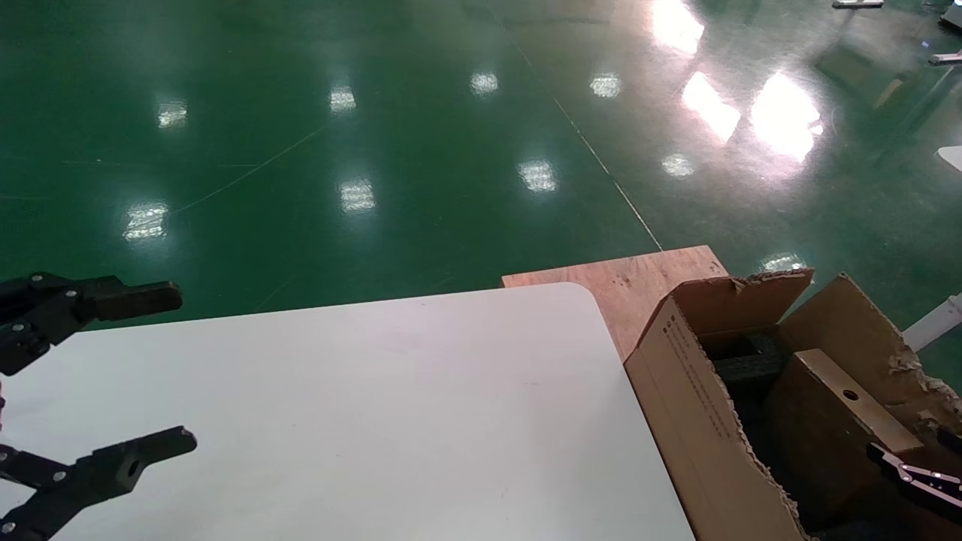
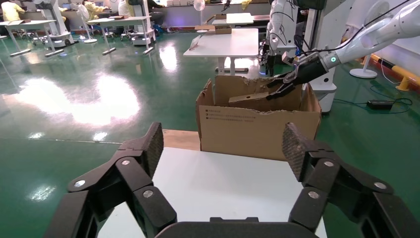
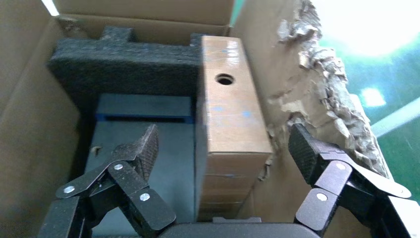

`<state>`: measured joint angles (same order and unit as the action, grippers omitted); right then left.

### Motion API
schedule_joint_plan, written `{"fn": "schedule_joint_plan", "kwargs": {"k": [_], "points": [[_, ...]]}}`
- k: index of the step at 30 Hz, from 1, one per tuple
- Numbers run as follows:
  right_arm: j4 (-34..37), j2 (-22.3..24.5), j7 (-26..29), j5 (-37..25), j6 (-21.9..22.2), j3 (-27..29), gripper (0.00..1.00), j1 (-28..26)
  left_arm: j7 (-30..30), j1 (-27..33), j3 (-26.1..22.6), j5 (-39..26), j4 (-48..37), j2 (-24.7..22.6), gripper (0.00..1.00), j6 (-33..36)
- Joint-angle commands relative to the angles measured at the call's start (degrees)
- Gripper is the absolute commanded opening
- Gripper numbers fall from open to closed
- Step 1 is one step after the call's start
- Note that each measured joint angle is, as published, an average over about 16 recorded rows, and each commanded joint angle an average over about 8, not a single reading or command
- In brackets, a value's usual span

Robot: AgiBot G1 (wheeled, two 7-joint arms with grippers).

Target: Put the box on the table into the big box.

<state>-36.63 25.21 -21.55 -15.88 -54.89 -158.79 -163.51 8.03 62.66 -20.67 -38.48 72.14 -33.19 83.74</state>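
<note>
The small brown box (image 1: pixel 834 409) with one round hole lies tilted inside the big box (image 1: pixel 691 421), leaning by its torn right wall, beside black foam (image 3: pixel 124 59). In the right wrist view the small box (image 3: pixel 230 114) sits between my right gripper's spread fingers, apart from both pads. My right gripper (image 3: pixel 224 141) is open, down in the carton at the lower right of the head view (image 1: pixel 913 447). My left gripper (image 1: pixel 184 370) is open and empty above the left end of the white table (image 1: pixel 376 413).
A brown plywood board (image 1: pixel 639 282) juts out behind the table's far right corner, next to the carton. The left wrist view shows the carton (image 2: pixel 257 131) past the table edge, with my right gripper (image 2: pixel 280 87) in it. Green floor lies beyond.
</note>
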Motion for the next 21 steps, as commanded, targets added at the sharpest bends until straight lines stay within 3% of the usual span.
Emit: {"fn": "schedule_joint_plan", "kwargs": {"k": [1,13,21], "points": [[-1.1,-0.6,-0.1,0.2,-0.2,0.6,1.0,0.7,0.0,0.0,0.0,0.0,0.0,0.0,1.0,0.0],[-12.9,-4.7,-0.1,2.8,-1.3,7.7,1.0,5.9,0.0,0.0,0.0,0.0,0.0,0.0,1.0,0.0],[-24.8,-9.4,-0.4,0.8,1.2,15.9,1.0,9.6,0.0,0.0,0.0,0.0,0.0,0.0,1.0,0.0]]}}
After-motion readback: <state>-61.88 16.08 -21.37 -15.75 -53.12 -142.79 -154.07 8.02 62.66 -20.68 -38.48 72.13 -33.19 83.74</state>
